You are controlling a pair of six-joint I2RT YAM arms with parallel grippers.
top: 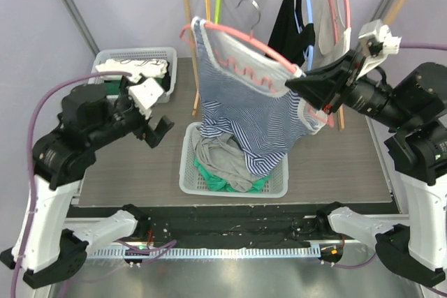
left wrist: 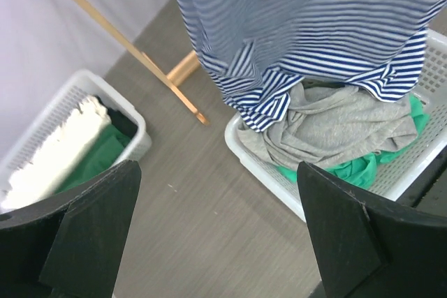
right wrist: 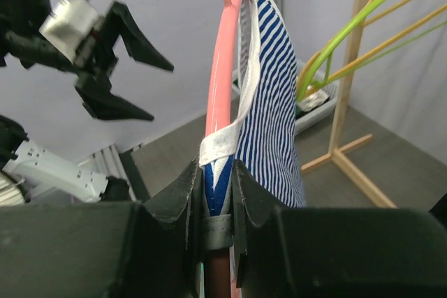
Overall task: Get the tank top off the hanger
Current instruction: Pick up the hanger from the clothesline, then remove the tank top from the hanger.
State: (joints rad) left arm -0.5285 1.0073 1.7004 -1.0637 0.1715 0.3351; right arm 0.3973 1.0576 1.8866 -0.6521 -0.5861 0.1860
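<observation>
Tank top (top: pixel 244 102) hangs mid-table on pink hanger (top: pixel 241 38), hem reaching down into basket (top: pixel 186 165) at 6 o'clock. Right gripper (top: pixel 297 83), at 3 o'clock, is clamped on the hanger end and holds it aloft. Left gripper (top: pixel 159 130), at 9 o'clock, has jaws wide apart and clear of the cloth, probably ready to pull.

Left arm (top: pixel 77 137), jaws spread wide, right arm (top: pixel 398 102), jaws pinched.
</observation>
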